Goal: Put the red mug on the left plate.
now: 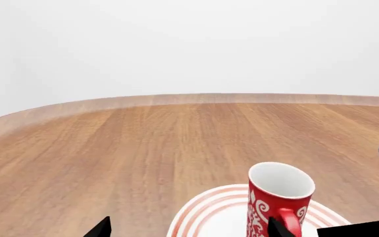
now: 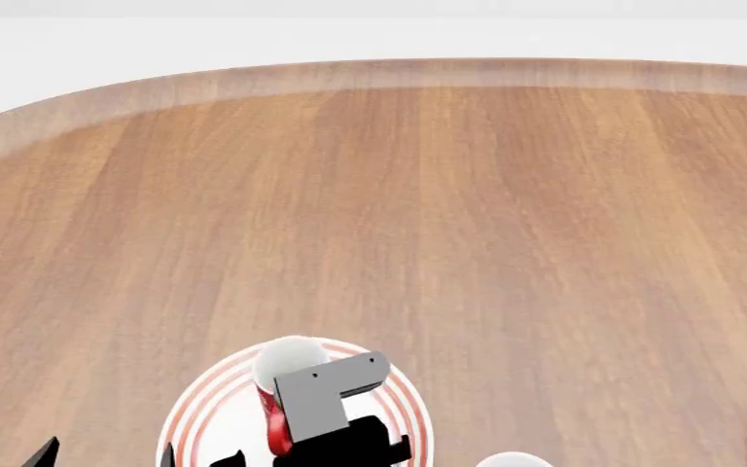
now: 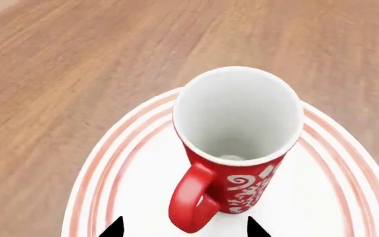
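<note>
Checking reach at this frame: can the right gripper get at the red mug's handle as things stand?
Probably yes. The red mug stands upright on the left plate, handle facing the right gripper, whose open fingertips flank it with nothing between.

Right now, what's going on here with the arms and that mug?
The red mug stands upright on the left plate, handle toward the right wrist camera. The right gripper sits just behind the handle, fingertips apart on either side of it and not clamping it. The left gripper is low beside the plate, jaws apart, holding nothing. The mug looks placed; the arm has not backed away yet.
</note>
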Controlling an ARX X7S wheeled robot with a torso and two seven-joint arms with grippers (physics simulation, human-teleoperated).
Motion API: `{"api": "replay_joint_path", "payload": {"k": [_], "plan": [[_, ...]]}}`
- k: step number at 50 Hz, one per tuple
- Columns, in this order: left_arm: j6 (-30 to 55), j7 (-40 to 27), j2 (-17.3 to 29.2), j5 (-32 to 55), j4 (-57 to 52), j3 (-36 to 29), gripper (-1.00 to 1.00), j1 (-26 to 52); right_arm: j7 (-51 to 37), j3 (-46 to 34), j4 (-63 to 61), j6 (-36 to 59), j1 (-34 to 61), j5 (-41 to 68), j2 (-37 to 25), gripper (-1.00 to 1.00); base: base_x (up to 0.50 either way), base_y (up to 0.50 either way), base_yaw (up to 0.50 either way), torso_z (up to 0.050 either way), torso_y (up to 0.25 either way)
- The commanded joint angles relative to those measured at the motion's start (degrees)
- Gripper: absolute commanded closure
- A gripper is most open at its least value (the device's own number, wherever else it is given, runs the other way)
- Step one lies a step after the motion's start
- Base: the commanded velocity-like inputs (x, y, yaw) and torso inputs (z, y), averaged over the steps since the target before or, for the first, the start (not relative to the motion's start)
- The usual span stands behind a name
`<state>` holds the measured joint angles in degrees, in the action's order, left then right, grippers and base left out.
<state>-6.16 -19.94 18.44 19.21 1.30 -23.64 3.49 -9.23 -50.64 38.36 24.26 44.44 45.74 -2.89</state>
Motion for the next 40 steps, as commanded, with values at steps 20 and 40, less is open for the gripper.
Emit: {"api": "replay_joint_path", "payload": {"k": [20,40], "plan": [[1.6,-1.85,1.86,1.65,-5.01,1.2,-1.0,-0.92,-9.97,3.73,-23.55,3.19,-4.22,6.31,-9.4,-1.0,0.0,0.0,0.0,0.0,0.0],[7.87,-5.46,5.3,2.29,-16.9,1.45,-1.0,-2.41,-17.14,7.74,-41.08,3.53,-6.19,9.95,-15.82,-1.0,0.0,0.0,0.0,0.0,0.0]]}}
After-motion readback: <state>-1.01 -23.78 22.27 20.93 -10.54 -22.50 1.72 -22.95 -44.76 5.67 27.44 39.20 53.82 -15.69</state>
